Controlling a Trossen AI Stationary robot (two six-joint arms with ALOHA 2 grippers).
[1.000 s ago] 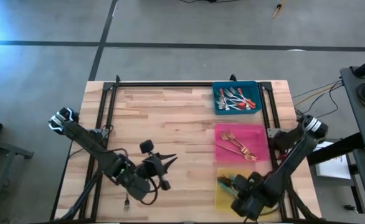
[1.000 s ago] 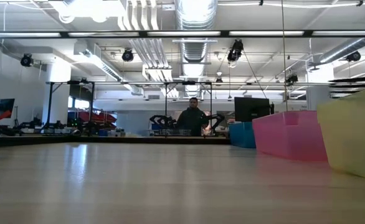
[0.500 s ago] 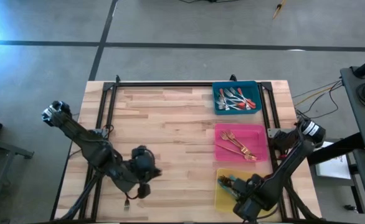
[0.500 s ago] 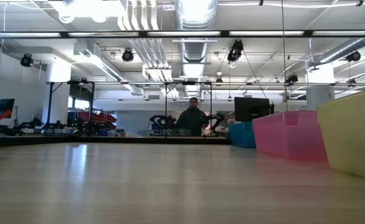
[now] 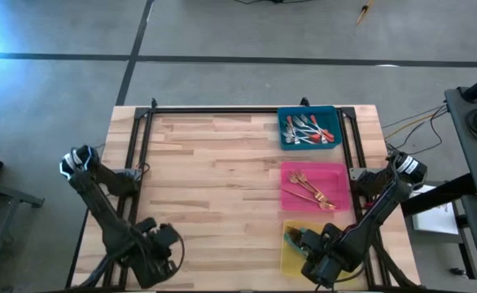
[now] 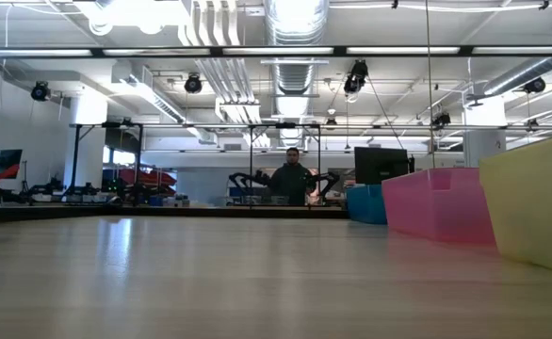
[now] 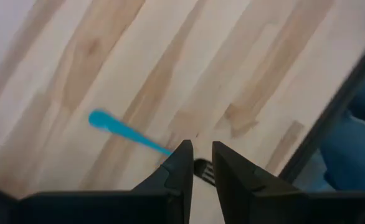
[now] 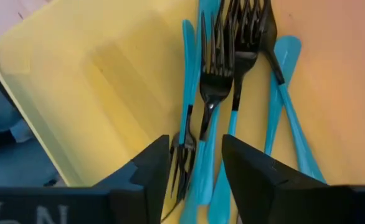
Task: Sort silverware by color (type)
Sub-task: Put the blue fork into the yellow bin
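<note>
One teal-handled fork [image 7: 125,130] lies flat on the wooden table near its front left; its dark head shows just under the fingertips of my left gripper [image 7: 201,149]. That gripper [image 5: 161,244] points down above the fork with a narrow gap between its fingers. The high view hides this fork under the arm. My right gripper [image 8: 196,146] stands open over the yellow tray [image 8: 76,81], above several teal-handled forks [image 8: 232,93] lying in it; the tines of one show in the gap. In the high view this gripper [image 5: 306,242] is at the front right.
A blue tray [image 5: 330,129] at the far right holds red-handled forks. A pink tray [image 5: 336,175] in front of it holds gold forks. A black frame rail [image 7: 350,87] runs along the table edge beside my left gripper. A person [image 6: 292,179] stands far behind the table.
My left gripper has swung from the table's middle front toward the left and near edge. It has tipped from nearly level to pointing down and now stands over the fork on the table.
</note>
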